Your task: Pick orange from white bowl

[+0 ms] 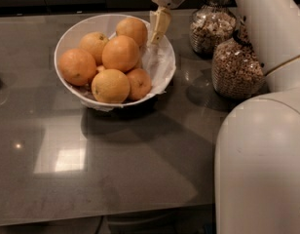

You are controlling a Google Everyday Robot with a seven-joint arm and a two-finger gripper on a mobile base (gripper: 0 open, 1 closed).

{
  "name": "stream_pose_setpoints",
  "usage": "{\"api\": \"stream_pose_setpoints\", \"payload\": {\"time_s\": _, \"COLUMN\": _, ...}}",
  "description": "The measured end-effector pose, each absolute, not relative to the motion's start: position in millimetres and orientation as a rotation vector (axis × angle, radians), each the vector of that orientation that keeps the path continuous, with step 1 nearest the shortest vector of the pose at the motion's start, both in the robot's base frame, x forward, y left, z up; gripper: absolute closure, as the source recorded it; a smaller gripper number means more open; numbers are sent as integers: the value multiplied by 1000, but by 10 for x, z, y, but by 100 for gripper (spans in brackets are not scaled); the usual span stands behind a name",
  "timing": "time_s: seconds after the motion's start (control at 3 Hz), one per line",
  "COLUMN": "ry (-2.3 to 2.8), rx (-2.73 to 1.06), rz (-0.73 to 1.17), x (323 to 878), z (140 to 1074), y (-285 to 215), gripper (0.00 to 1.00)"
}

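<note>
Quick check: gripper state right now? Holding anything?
Gripper: open; it hangs above the right rear rim of the white bowl, carrying nothing, and the oranges all lie in the bowl.

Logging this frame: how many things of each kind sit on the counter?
Oranges: 6 in plain view, with a sliver of perhaps one more between them
White bowl: 1
Glass jars: 3
Total: at least 10
The gripper hangs over the bowl's back right rim.
</note>
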State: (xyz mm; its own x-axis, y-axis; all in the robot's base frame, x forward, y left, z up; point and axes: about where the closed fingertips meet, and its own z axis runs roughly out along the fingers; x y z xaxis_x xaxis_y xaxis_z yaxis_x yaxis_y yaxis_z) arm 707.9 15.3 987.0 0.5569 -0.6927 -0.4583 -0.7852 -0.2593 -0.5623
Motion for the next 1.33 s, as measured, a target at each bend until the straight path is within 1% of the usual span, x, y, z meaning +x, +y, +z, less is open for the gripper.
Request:
{"api": "stream_pose_setpoints", "payload": {"time_s": 0.33, "ry": 1185, "rx": -2013, "rz": 160, "x": 7056, "z": 9789, "y": 184, "gripper": 0}}
{"api": "stream_pose_setpoints", "payload": {"time_s": 0.67, "ry": 1188, "rx": -2019, "rz": 184, "x": 6956, "z": 9643, "y": 254, "gripper": 6}}
{"api": "stream_pose_setpoints", "payload": {"time_s": 1.0, "ry": 1192, "rx": -2020, "rz": 176, "x": 6913, "z": 9632, "y": 253, "gripper": 7}}
{"api": "stream_pose_setpoints", "payload": {"time_s": 1.33, "ry": 1187, "rx": -2032, "rz": 157, "x": 6897, "z": 9622, "y": 258, "gripper": 18}}
